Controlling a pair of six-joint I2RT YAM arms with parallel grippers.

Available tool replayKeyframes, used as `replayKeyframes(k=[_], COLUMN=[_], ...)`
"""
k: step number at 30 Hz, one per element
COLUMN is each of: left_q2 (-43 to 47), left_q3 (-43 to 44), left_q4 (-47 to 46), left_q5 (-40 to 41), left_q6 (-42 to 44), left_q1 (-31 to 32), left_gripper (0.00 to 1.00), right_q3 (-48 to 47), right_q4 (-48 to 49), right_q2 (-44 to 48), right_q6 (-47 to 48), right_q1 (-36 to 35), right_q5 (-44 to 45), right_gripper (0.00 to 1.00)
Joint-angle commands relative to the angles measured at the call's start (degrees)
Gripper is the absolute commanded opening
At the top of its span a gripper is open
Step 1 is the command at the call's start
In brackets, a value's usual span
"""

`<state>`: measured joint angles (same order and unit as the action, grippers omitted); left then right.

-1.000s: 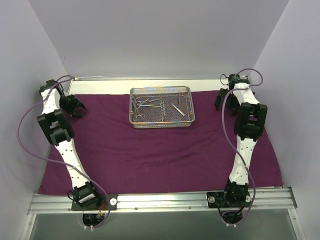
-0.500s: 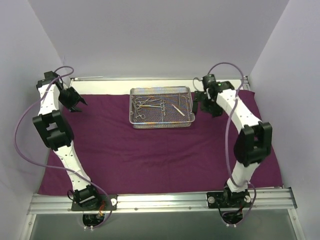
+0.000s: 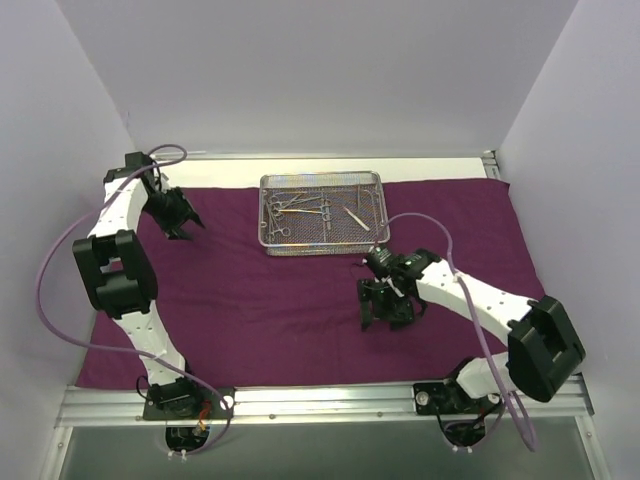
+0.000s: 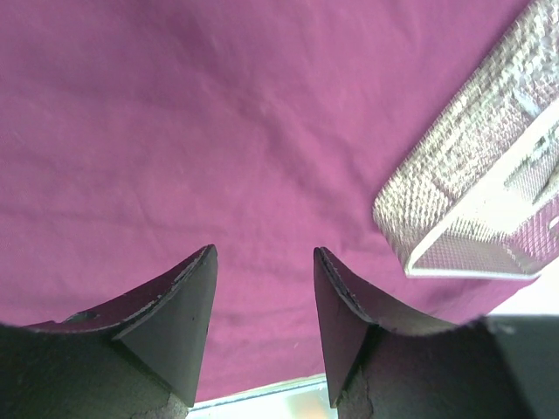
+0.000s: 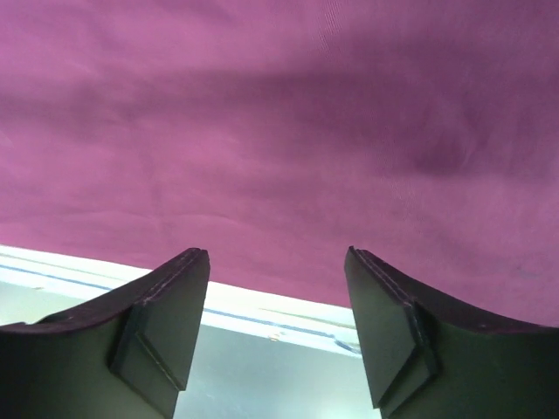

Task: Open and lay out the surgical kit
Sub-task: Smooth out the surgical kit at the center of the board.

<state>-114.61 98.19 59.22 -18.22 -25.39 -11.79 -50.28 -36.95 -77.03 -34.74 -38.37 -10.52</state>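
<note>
The dark purple cloth wrap (image 3: 300, 300) lies spread flat over the table. The silver wire-mesh tray (image 3: 322, 213) stands on it at the back middle, with small silver forceps and tweezers (image 3: 300, 210) inside. My left gripper (image 3: 190, 225) is open and empty, hovering over the cloth left of the tray; the tray's corner shows in the left wrist view (image 4: 472, 201). My right gripper (image 3: 385, 320) is open and empty, low over the cloth in front of the tray's right end, pointing toward the near edge. The right wrist view shows only cloth (image 5: 279, 131) and the table's front edge.
A metal rail (image 3: 320, 400) with both arm bases runs along the near edge. White walls close in left, right and back. A pale table strip (image 3: 440, 170) shows behind the cloth. The left arm's purple cable (image 3: 60, 250) loops out to the left.
My right arm swung from the back right corner down toward the near middle, in front of the tray. My left gripper moved rightward toward the tray. Both stayed open.
</note>
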Motion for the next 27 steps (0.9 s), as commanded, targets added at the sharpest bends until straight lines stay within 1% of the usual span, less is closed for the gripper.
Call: replayKeyframes(k=[1,4,8,15,17,23,25,27], left_q2=[5.2,5.9,6.1,5.8,5.4,4.7,4.5,4.1], left_q3=[-1.0,-0.4,0.5,0.4,0.4,0.3,0.3,0.4], left_q4=[-2.4,-1.2,-0.2,-0.4,-0.5,-0.8,-0.9,-1.1], left_q5=[-0.3,0.0,-0.3,-1.6,-2.0,-2.4,-2.5,-2.5], left_q6=[0.0,0.5,1.1,1.6,1.7,2.0,2.0,2.0], left_q1=[0.3,0.7,1.0,1.2,1.2,1.2,1.2,1.2], left_gripper=[0.57,0.57,0.57,0.57,0.57,0.56,0.57,0.56], right_q3=[1.0,-1.7,-3.6,-0.1,1.5,6.9,7.0,5.3], right_q4=[2.7,4.1,5.3,6.5,5.7,5.1,5.1,4.7], right_q2=[-3.1,-7.1,-11.9,-16.7,-16.7,-12.2,-11.0,-11.3], right_q6=[-3.8,-3.6,-3.8,-5.5,-6.6,-10.0,-9.9,-9.8], right_q1=[-1.8,-2.2,-3.0,-5.0,-5.7,-7.7,-7.8,-7.7], right_q5=[3.2,7.9,12.2,14.7,14.3,11.4,11.4,12.7], right_gripper=[0.66,0.71,0.72,0.73,0.73,0.73,0.73,0.73])
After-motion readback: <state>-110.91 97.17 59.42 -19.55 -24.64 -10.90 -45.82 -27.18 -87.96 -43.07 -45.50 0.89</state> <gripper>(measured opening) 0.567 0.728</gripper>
